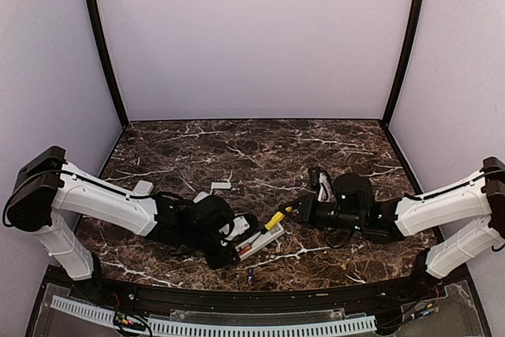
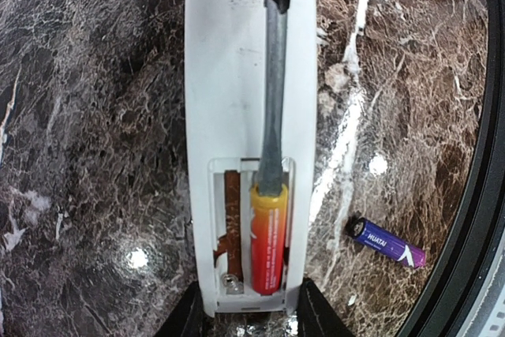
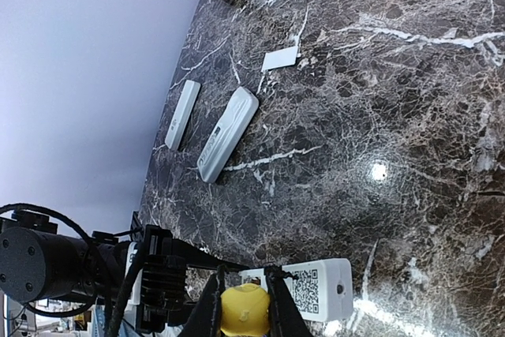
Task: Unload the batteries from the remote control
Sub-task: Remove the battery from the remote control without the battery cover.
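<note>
The white remote control (image 2: 237, 76) lies back-up with its battery bay open. My left gripper (image 2: 251, 315) is shut on the remote's near end, one finger on each side. One orange-red battery (image 2: 267, 238) sits in the right slot. The left slot is empty and shows its spring (image 2: 230, 280). A blue battery (image 2: 388, 243) lies loose on the marble to the right. My right gripper (image 3: 243, 305) is shut on the yellow handle of a screwdriver (image 3: 243, 313). Its shaft (image 2: 274, 92) runs down the remote, the tip touching the orange battery's far end. From above, the screwdriver (image 1: 274, 220) slants toward the remote control (image 1: 259, 238).
Two other white remotes (image 3: 227, 133) (image 3: 182, 114) and a small white cover plate (image 3: 280, 58) lie farther back on the marble table (image 1: 260, 147). The table's black front rim (image 2: 473, 219) runs just beyond the blue battery. The left arm (image 1: 118, 207) stretches low over the left side.
</note>
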Controlling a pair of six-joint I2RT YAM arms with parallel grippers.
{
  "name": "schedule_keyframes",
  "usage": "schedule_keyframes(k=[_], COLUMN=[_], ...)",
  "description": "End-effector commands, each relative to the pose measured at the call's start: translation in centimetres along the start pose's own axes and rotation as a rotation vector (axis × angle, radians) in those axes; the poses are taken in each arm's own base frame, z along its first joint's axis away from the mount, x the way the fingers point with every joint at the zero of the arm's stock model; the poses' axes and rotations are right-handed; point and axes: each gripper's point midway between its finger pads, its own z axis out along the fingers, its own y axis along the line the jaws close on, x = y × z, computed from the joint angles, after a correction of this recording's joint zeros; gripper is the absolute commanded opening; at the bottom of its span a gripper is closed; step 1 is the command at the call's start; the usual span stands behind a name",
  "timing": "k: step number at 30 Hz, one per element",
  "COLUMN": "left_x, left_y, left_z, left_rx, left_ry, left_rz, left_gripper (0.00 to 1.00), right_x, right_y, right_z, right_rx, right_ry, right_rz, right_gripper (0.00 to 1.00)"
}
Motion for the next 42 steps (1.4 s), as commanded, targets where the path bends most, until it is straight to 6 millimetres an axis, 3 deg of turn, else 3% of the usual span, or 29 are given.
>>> schedule_keyframes(k=[1,10,16,23,29,42], left_x=[0.4,0.1,-0.2,-0.4,-0.6,-0.6], left_y=[0.0,0.0,0.2,0.3,0.2,0.1], left_z=[0.9,0.8,0.6,0.2,0.1,0.1], left_rx=[0.003,0.000,-0.013,-0.016,-0.012,-0.006], left_ry=[0.027,0.031,0.028,0.013,0.005,0.004], left_rz=[0.010,0.017,0.023,0.020,0.022,0.025], left_gripper=[0.23,0.23,0.23,0.23,0.23,0.23], right_x=[-0.3,-0.2,-0.6,-1.5,-1.0,0.2], right_y=[5.5,6.4,5.9,3.4,1.6,0.7], right_z=[0.2,1.3,1.5,0.0,-1.2,0.7], right_rx=[-0.200,-0.212,-0.184,-0.046,0.055,0.088], right_ry=[0.033,0.063,0.037,-0.023,0.004,0.044], right_rz=[-0.016,-0.065,-0.056,-0.043,-0.086,-0.107], right_gripper=[0.00,0.00,0.00,0.00,0.00,0.00])
